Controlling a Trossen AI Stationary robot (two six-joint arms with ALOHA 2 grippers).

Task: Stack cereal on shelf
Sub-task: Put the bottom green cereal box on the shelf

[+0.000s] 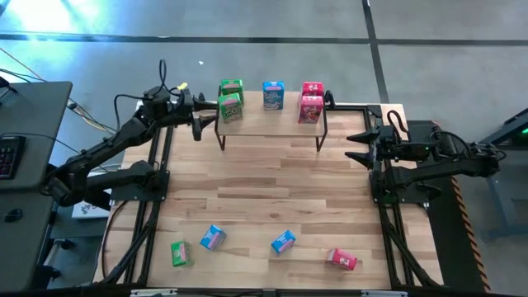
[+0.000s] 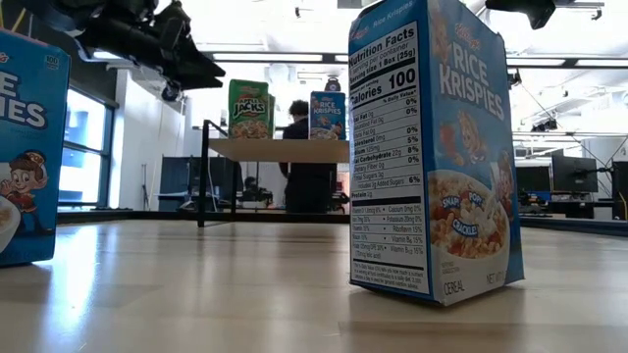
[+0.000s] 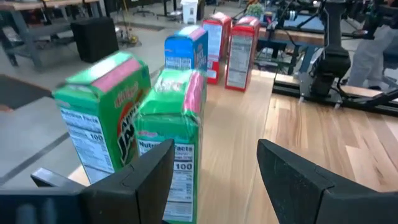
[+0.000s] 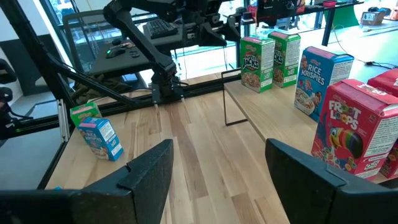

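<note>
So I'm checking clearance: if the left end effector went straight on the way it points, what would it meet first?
Probably the nearer green box on the shelf; the open left end effector points along the shelf, that box just off its line, though depth is unclear.

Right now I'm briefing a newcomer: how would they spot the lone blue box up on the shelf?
Find the shelf at the table's far edge. Five boxes stand on it: two green, one blue, two red. It is the middle one, the only blue box there.

Blue box (image 2: 432, 147) "Rice Krispies", red box (image 4: 351, 134) seemingly "Froot Loops"
</note>
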